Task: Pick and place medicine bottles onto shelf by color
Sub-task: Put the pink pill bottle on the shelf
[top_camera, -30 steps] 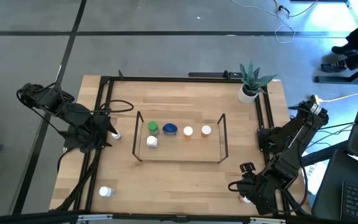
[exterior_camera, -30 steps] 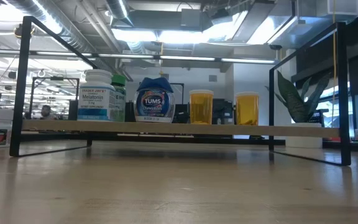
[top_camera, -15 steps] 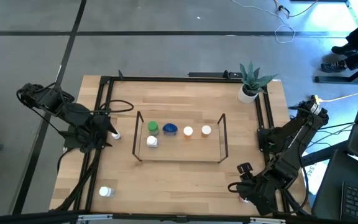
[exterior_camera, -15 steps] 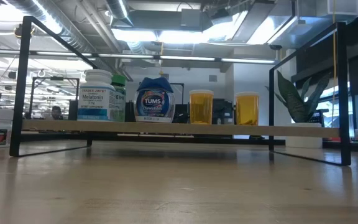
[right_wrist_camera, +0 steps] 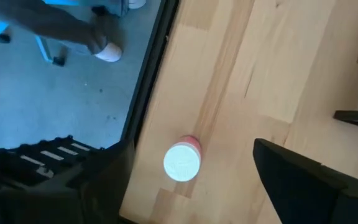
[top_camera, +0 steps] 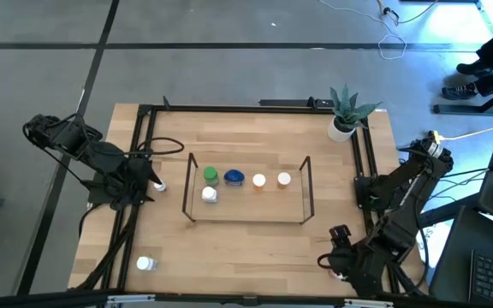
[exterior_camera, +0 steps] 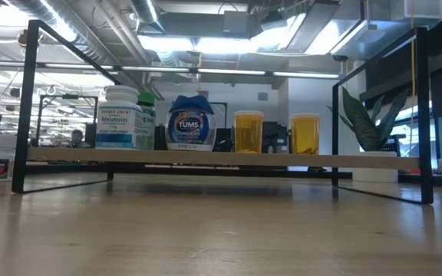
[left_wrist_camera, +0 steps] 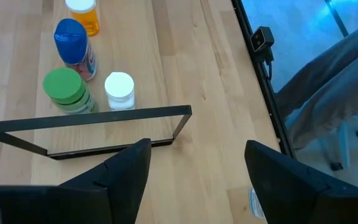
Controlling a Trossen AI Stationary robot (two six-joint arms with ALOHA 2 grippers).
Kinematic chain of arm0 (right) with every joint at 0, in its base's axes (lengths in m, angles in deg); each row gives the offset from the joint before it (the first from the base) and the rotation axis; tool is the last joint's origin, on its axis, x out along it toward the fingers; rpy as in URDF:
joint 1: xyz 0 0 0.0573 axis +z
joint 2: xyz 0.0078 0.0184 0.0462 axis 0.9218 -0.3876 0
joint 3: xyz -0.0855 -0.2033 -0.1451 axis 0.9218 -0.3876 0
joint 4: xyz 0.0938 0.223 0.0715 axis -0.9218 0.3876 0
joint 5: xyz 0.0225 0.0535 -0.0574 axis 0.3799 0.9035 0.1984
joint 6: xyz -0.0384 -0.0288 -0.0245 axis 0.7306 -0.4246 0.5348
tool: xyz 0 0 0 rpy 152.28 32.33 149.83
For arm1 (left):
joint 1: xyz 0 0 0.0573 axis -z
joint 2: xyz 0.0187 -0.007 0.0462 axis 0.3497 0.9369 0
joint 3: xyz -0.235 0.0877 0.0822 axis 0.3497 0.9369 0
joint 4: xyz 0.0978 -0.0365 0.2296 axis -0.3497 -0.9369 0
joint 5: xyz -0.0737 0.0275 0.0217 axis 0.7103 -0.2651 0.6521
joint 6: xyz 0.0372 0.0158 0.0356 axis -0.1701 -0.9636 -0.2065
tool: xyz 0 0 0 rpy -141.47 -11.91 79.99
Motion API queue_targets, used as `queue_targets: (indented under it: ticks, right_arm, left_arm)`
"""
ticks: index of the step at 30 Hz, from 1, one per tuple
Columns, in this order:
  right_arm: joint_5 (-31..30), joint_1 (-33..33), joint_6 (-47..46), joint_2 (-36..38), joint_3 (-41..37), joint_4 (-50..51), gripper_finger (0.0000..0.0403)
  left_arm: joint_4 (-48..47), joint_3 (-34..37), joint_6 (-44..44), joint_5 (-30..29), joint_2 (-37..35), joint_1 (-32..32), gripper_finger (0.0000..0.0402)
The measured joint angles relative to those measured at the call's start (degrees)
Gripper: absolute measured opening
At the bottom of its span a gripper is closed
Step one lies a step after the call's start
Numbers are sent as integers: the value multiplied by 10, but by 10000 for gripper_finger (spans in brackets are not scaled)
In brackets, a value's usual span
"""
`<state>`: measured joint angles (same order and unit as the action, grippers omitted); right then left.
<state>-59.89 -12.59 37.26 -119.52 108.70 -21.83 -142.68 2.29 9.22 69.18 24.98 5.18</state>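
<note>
Bottles split between shelf and tabletop. Tabletop (top_camera: 255,244): light wood, edged by a black frame. Shelf (top_camera: 307,188) mid-tabletop, carrying five: green-capped bottle (top_camera: 210,176), blue-capped bottle (top_camera: 234,178), white bottle (top_camera: 210,195) and two orange bottles (top_camera: 258,180) side by side. Right claw (right_wrist_camera: 194,186) at the front-right corner, spread wide and gripping nothing. Left claw (left_wrist_camera: 197,180) waiting off the shelf's left end, also apart and empty. Loose white-capped bottle (top_camera: 146,264) near the front-left corner. Pink-red bottle (right_wrist_camera: 182,163) standing upright at the tabletop's edge, directly below the right claw and between its two fingers, touching neither; long axis pointing up at the wrist. Likely next: straight down, then squeeze. Clearly nearer the right arm.
</note>
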Motion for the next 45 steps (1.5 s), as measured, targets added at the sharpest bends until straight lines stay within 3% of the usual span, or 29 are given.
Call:
queue_targets:
  ticks: [6,27,45]
  right_arm:
    - [46,-2,-1,0,0,3,331]
    - [36,41,-79,-6,-168,-154,331]
    - [35,45,-92,-7,-235,-226,328]
  left_arm:
    - [0,0,0,0,0,0,255]
    - [0,0,0,0,0,0,255]
    - [0,0,0,0,0,0,255]
